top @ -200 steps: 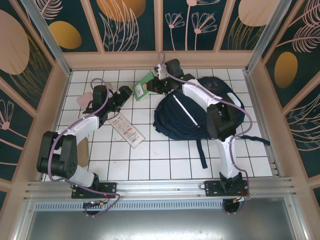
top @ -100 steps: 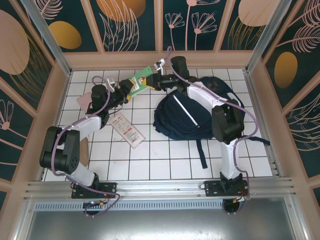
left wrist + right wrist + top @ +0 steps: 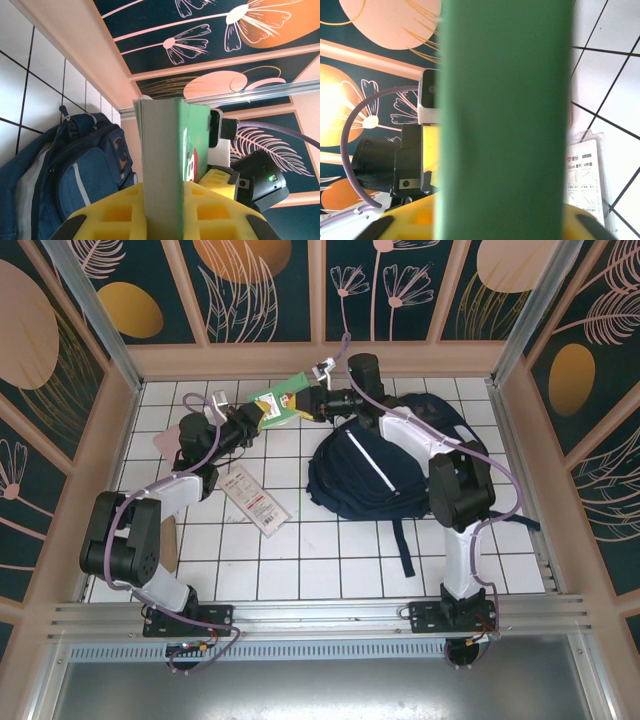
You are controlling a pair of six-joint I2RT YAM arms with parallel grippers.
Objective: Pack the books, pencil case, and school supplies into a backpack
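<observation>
- Green book (image 3: 278, 405) hangs in the air above the far middle of the counter (image 3: 320, 550), tilted, with its far end higher. It is stretched between the two claws.
- The left claw (image 3: 255, 420) is closed on the book's left end. In the left wrist view the book's edge is pinched between the yellow fingers (image 3: 215, 212).
- The right claw (image 3: 312, 400) is at the book's right end, and the green cover stands between its jaws in the right wrist view. I cannot tell whether the jaws press on it or sit slack.
- The backpack (image 3: 370, 470) lies on the counter to the right, just near of the book.
- The school supplies packet (image 3: 255, 498) lies flat on the tiles, near of the left claw.
- The pencil case (image 3: 168, 438) lies at the far left, beside the left arm.
</observation>
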